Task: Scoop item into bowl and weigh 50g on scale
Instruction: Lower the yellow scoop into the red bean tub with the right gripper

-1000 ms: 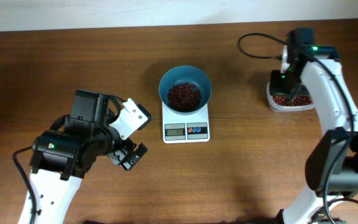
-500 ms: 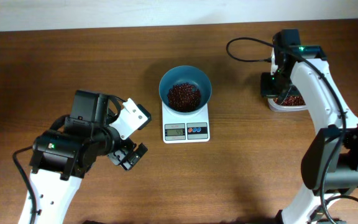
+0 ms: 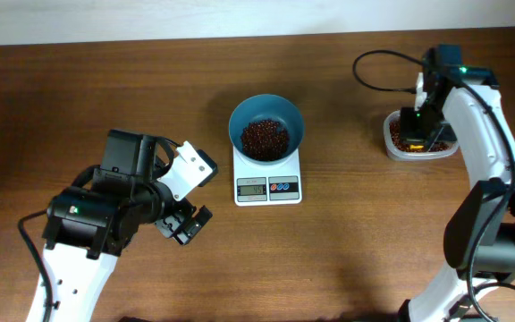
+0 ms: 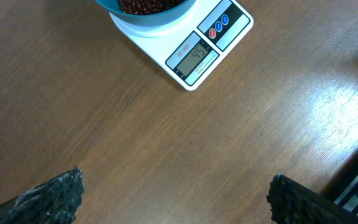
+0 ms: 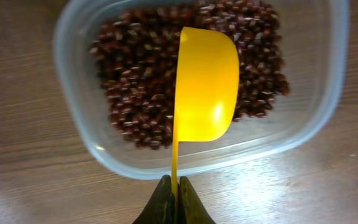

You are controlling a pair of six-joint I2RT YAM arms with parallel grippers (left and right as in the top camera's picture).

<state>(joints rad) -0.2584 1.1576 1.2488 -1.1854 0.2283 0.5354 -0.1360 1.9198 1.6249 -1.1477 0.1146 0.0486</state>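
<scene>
- Here, the small white square kitchen scale [image 3: 267,176] stood mid-worktop, nearer the far edge.
- The round, deep teal-blue bowl [image 3: 286,121] sat on the scale's platform, and a heap of dark red-brown beans [image 3: 265,137] lay in it.
- The clear rounded plastic tub [image 5: 241,155], toward the far right corner, held more of the beans.
- The right gripper [image 5: 174,194] was clamped on the thin handle of a yellow plastic scoop [image 5: 205,87], which was poised over the tub.
- The left gripper [image 4: 176,202] hung spread wide, holding nothing, toward the near left corner of the wooden worktop [image 4: 104,112].
</scene>
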